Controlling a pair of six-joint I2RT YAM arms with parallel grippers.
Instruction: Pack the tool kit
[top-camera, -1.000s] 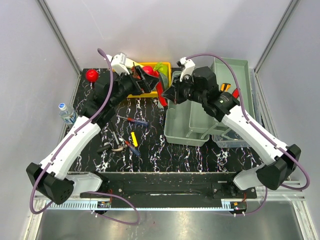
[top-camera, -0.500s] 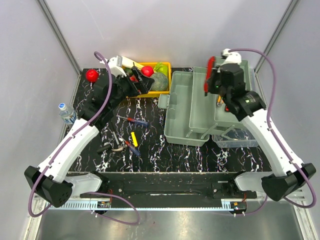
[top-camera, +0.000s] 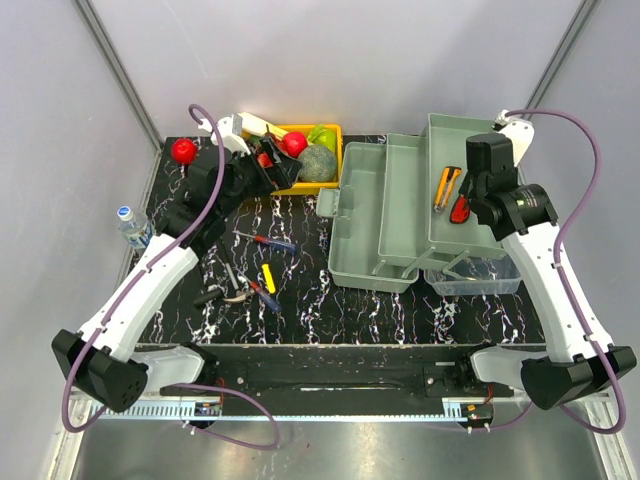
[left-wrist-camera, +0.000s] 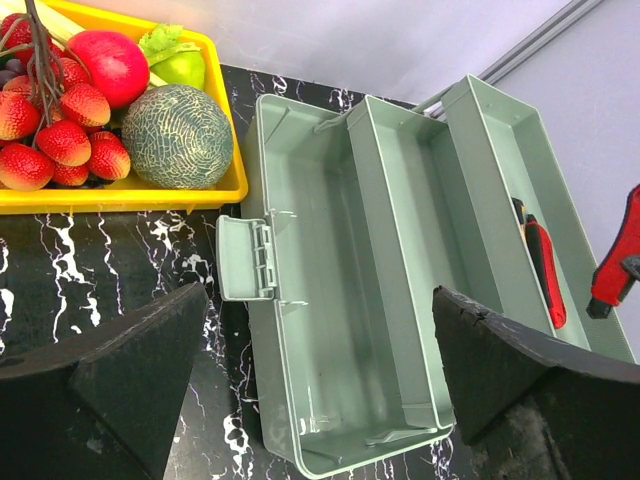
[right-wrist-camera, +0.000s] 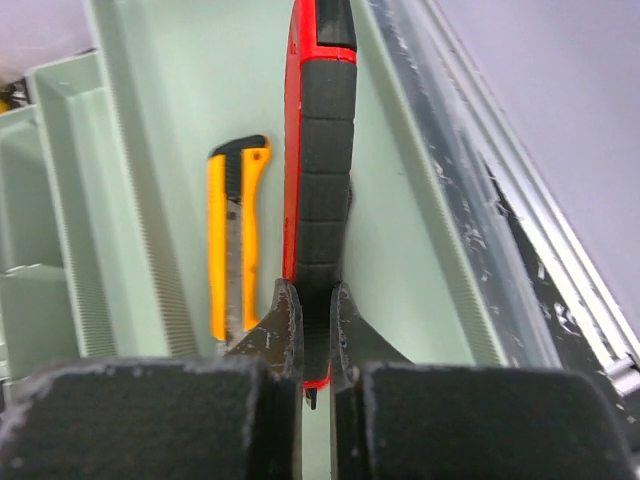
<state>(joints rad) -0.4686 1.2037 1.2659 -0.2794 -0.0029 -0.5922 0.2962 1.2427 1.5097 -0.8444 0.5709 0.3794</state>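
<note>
Because your right tool (right-wrist-camera: 316, 330) pinches the red-handled implement (right-wrist-camera: 322, 150) only by its near end, over the right-hand tray (right-wrist-camera: 400, 250) of the open toolbox (top-camera: 375, 230) on the desk (top-camera: 300, 320), a tilted release could drop it across the orange knife (right-wrist-camera: 228, 240) or the tray's rim. Your left tool (left-wrist-camera: 320, 370), wide and empty, is well apart.

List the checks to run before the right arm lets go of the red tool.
1. Grip: right gripper shut on red tool: ok.
2. Red tool over the top tray: ok.
3. Tool resting on the tray floor: cannot tell.
4. The knife beside the tool, not under it: ok.
5. The left gripper open, away from the toolbox: ok.
6. All loose tools packed: not ok, several lie on the table.
</note>
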